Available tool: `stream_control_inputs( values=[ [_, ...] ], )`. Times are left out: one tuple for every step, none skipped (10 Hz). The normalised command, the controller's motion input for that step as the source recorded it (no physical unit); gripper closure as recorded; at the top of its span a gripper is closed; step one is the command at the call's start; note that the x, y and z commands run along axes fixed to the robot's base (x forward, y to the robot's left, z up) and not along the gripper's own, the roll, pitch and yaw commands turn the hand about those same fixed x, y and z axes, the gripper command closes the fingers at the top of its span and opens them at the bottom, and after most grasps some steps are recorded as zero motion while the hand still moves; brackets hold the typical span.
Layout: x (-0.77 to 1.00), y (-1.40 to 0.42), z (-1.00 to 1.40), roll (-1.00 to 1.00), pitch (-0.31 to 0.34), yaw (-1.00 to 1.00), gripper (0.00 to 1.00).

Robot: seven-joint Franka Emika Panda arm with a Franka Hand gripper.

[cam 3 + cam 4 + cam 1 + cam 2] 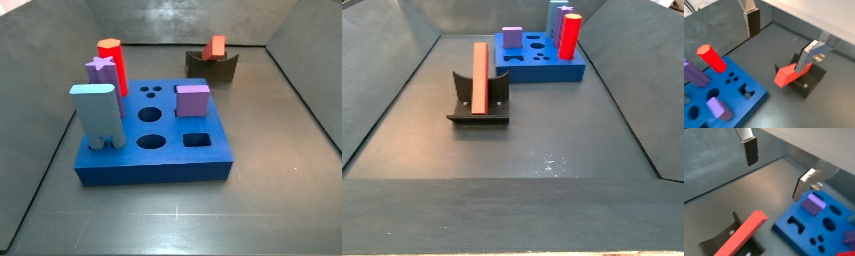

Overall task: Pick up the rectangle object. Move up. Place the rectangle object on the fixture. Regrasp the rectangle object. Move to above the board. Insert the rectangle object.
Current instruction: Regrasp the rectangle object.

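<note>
The pincer (784, 37) hangs open above the worktop (543, 130), its two fingers (805, 59) spread wide with nothing between them. Both wrist views show the silver plates and dark pads parted; neither side view shows the pincer at all.

Below it lies the red bar (480, 76), resting in the notch of the dark fixture (500, 100) and clear of both fingers. In a wrist view the bar's square end (785, 76) sticks out past the fixture (812, 80), just under one finger. In a side view the bar (217, 45) shows end-on on top of the fixture (227, 66).

The blue board (160, 160) sits near the fixture but apart from it, off to one side of the pincer. Standing in it are a red hexagon-topped peg (111, 65), a pale-blue block (95, 115), a purple cube (193, 99) and a purple star peg (98, 67). Several holes in the board (744, 85) are open.
</note>
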Motion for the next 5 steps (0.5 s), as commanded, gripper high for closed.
stream_control_inputs(
  values=[
    [-0.01,-0.03,0.01,1.00,-0.003,0.03,0.00],
    [-0.01,-0.02,0.01,1.00,-0.005,0.03,0.00],
    [-0.01,-0.02,0.01,1.00,-0.003,0.04,0.00],
    [-0.01,-0.02,0.01,1.00,0.001,0.04,0.00],
    [0.00,-0.02,0.01,1.00,0.008,0.04,0.00]
  ],
)
